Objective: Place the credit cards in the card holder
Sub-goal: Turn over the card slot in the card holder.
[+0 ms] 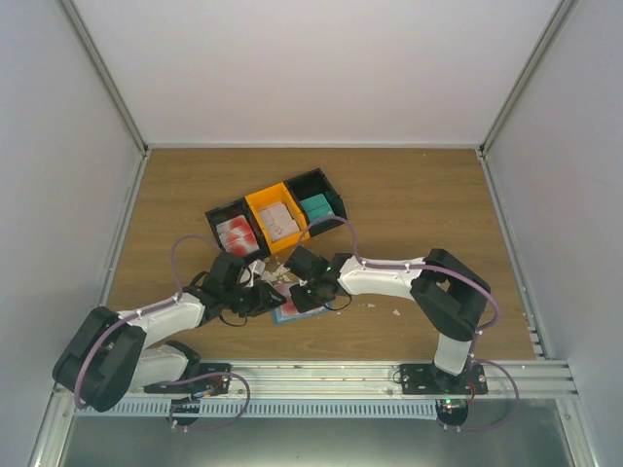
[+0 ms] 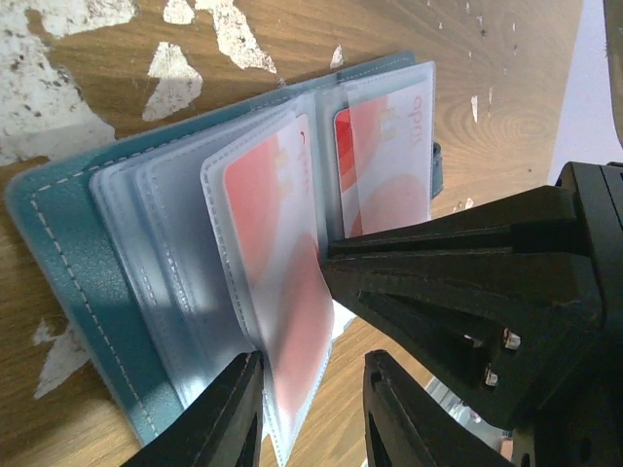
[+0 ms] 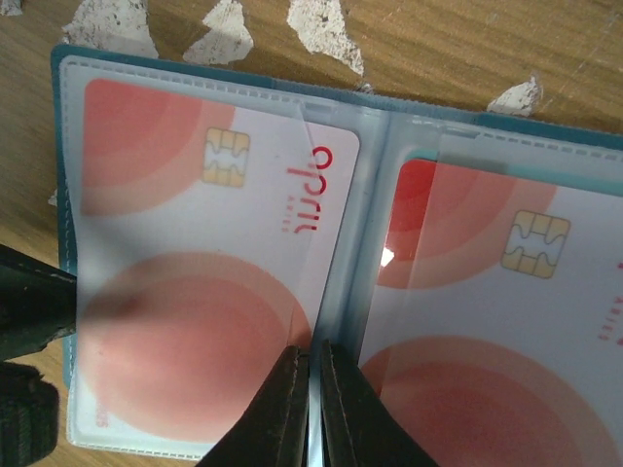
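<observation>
In the top external view I get even, diffuse light from above: the white walls [image 1: 292, 68] look nearly washed out, and the arms cast only soft shadows on the wooden table [image 1: 419, 195]. Detail is coarse there (the bins [image 1: 255, 202] are mere colour patches). My left wrist view shows the card holder [image 2: 63, 253] sharp, its clear sleeves milky with sheen; the left gripper [image 2: 313, 364] is black and blurred. In the right wrist view the credit card [image 3: 195, 292] is crisp, the right gripper [image 3: 310, 355] soft-edged.
</observation>
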`<state>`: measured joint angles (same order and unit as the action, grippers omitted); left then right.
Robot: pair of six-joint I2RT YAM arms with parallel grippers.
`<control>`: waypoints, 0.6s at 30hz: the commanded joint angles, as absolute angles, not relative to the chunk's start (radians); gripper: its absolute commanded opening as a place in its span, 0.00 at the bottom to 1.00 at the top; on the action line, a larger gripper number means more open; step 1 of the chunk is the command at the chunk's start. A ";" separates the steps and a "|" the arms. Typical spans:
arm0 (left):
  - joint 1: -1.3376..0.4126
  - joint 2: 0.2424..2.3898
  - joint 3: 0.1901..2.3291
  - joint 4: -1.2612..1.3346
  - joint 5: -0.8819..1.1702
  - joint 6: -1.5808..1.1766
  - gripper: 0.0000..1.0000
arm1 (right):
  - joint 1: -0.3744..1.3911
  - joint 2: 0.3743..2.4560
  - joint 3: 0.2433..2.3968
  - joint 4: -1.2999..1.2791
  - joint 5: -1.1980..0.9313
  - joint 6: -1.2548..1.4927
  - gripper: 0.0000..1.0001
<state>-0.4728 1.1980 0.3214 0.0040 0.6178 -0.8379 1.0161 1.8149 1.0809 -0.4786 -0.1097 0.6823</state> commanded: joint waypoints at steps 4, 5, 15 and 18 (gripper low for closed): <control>-0.468 1.240 0.314 0.135 0.697 -0.813 0.34 | 1.013 1.829 1.054 -0.471 -0.114 0.694 0.07; -0.469 1.251 0.315 0.148 0.714 -0.814 0.34 | 1.013 1.824 1.049 -0.466 -0.121 0.695 0.07; -0.468 1.324 0.305 0.266 0.825 -0.871 0.37 | 0.983 1.776 0.988 -0.381 -0.180 0.720 0.09; -0.468 1.322 0.319 0.238 0.805 -0.857 0.37 | 0.977 1.759 0.979 -0.376 -0.172 0.728 0.09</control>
